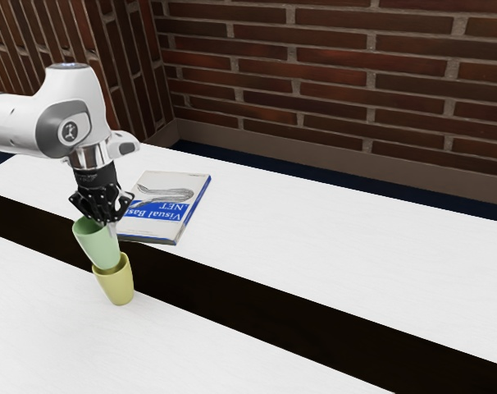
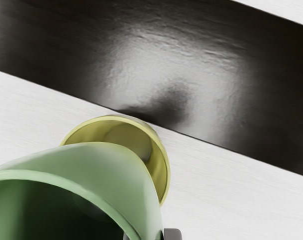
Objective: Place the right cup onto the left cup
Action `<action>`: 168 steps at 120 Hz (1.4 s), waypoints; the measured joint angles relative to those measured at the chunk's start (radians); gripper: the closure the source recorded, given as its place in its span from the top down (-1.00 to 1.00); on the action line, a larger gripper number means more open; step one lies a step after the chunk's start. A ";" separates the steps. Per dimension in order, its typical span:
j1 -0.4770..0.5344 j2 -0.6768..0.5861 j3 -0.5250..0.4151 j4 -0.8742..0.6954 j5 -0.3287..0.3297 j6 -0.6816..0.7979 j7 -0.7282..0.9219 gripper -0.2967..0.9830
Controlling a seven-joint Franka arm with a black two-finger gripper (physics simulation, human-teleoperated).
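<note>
My gripper point(image 1: 111, 225) points down at the exterior view's left, shut on the wall of the green cup point(image 1: 98, 245) near its rim. In the wrist view the gripper point(image 2: 150, 234) has one fingertip inside the green cup point(image 2: 104, 165) and the other outside. The green cup leans, its base over the mouth of the yellow cup point(image 1: 117, 286), which stands on the white surface. From above, the green cup covers part of the yellow cup point(image 2: 164, 172) and its opening. Whether the green base touches the yellow cup inside, I cannot tell.
A blue and white book point(image 1: 162, 212) lies behind the cups on the far white tabletop point(image 1: 314, 238). A dark strip point(image 1: 232, 300) runs between the two white surfaces, beside the yellow cup. A brick wall point(image 1: 330, 82) rises at the back.
</note>
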 joint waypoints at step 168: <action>-0.004 0.044 -0.026 0.367 -0.017 -0.226 0.040 0.46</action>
